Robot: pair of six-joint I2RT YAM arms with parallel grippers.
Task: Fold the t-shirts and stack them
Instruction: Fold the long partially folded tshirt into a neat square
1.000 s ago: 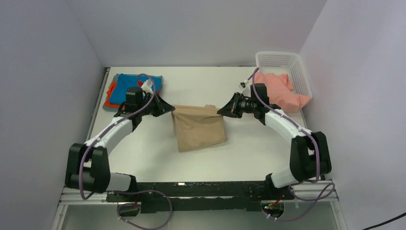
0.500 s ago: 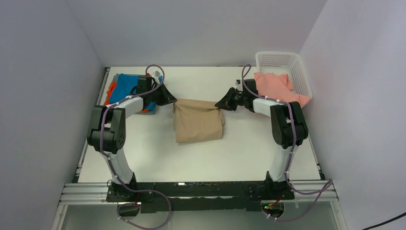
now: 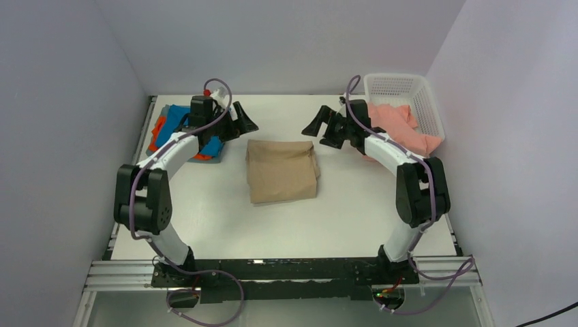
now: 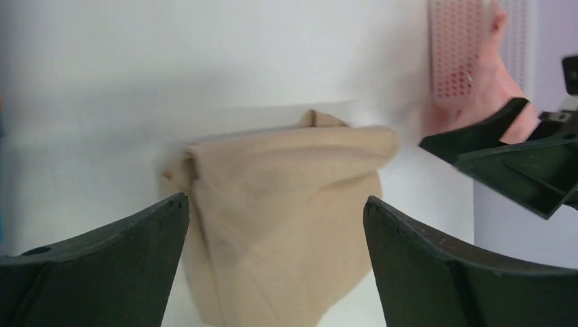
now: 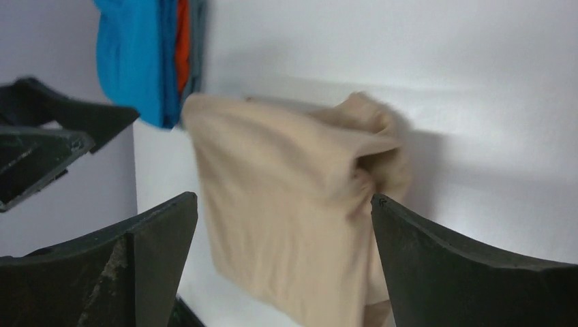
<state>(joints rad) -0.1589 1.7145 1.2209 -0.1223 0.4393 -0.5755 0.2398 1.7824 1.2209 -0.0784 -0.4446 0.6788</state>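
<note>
Top external view: left tool [image 3: 247, 120] and right tool [image 3: 313, 123] hang wide open and empty just beyond the folded tan t-shirt [image 3: 282, 170] lying in the middle of the surface [image 3: 354, 204], so its fold looks finished; next it needs gripping and carrying onto the blue-orange stack [image 3: 178, 124].

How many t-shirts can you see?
5. The tan t-shirt lies folded mid-table; the blue t-shirt, orange t-shirt and grey t-shirt are stacked far left; the pink t-shirt spills from the white basket, far right. Others may be hidden.

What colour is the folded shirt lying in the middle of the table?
Tan-beige, plain with no pattern. The t-shirt shows best in the top external view.
</note>
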